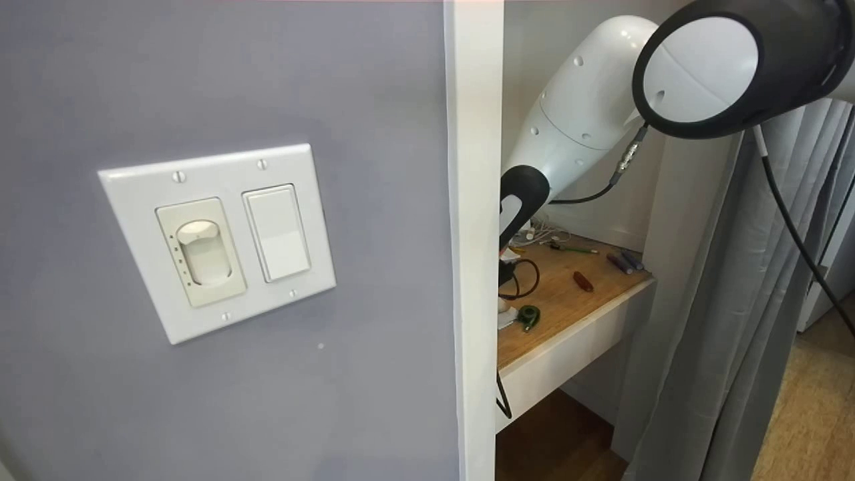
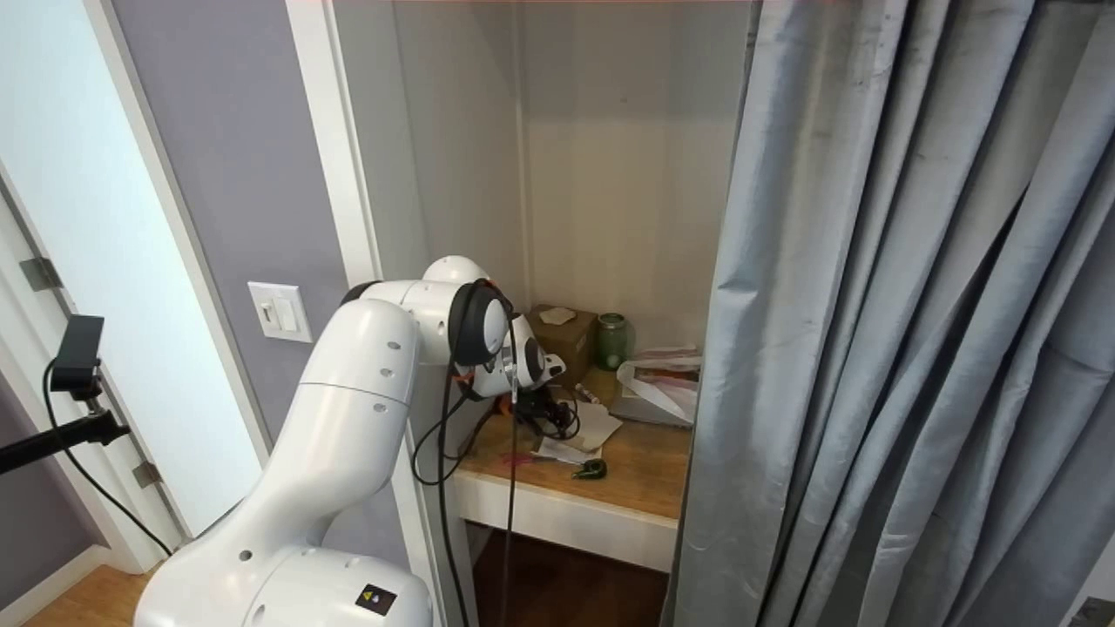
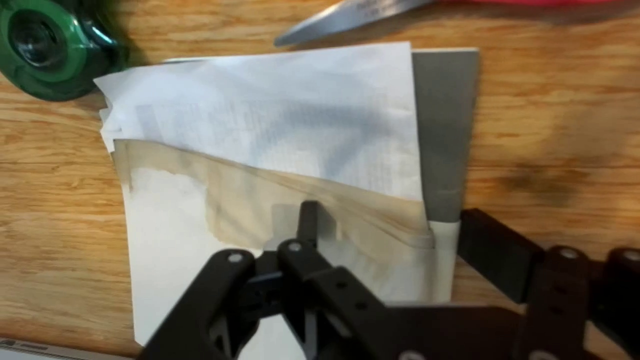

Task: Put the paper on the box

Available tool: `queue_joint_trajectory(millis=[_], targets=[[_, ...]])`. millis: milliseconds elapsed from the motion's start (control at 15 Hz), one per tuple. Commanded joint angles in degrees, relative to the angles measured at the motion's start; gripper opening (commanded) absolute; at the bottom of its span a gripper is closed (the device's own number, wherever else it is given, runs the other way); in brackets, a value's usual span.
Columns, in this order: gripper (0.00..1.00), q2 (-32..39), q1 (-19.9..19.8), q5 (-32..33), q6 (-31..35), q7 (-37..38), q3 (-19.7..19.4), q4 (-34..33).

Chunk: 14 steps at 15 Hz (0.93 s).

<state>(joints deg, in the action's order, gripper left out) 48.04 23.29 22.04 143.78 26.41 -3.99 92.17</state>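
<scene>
Grey curtains [image 2: 827, 287] hang beside an alcove [image 2: 627, 174], where a white arm [image 2: 357, 427] extends over a wooden desk [image 2: 649, 461]. Toward the far corner stands a brown box [image 2: 575, 348], a green jar [image 2: 612, 341] next to it and a pale scrap [image 2: 557, 315] lying on its top. On the desk below the gripper [image 3: 387, 212] is the paper [image 3: 265, 110], a flat, loose stack in white and tan with a grey piece [image 3: 445, 135] showing from beneath. Fingers [image 3: 308, 220] are spread, with nothing visibly pinched. Seen from the wrist, the right edge of the paper runs between them, one finger over the stack and its partner just past the white layers, beside the grey piece's border; whether either touches cannot be told. Long axis is likewise uncertain, since the gripper hides the lower end. From the gripper, the box lies deeper in the alcove, behind the wrist in an exterior view. The step in hand appears to be the grasp, with the transfer not yet made; closing here would likely catch the stack by its side and could lift several layers together. Just beside the paper's upper edge in the wrist view is a red-handled blade [image 3: 345, 17], with a green object [image 3: 65, 50], its kind unclear, at the upper left corner.
</scene>
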Motion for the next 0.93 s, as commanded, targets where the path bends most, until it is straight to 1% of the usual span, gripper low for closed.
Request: queue_joint_trajectory(millis=[0, 67, 200, 400, 467, 533, 600, 733, 800, 867], targets=[[0.59, 0.93, -0.40, -2.38, -0.31, -1.84, 0.07, -1.26], [0.59, 0.97, -0.36, -2.48, -0.33, -1.89, 0.08, -1.31], [0.43, 0.95, -0.25, -2.56, -0.34, -2.03, 0.13, -1.48], [0.22, 0.85, -0.09, -2.48, -0.39, -2.04, 0.10, -1.89], [0.11, 0.86, -0.05, -2.48, -0.41, -2.02, 0.15, -1.93], [0.02, 0.79, 0.06, -2.41, -0.50, -1.95, 0.11, -1.93], [0.00, 0.77, 0.12, -2.39, -0.54, -1.97, 0.15, -1.97], [0.03, 0.48, 0.30, -2.28, -0.98, -1.78, -0.04, -1.87], [0.00, 0.29, 0.39, -2.17, -1.06, -1.69, -0.13, -1.84], [0.00, -0.09, 0.49, -2.04, -1.29, -1.57, -0.32, -1.74]])
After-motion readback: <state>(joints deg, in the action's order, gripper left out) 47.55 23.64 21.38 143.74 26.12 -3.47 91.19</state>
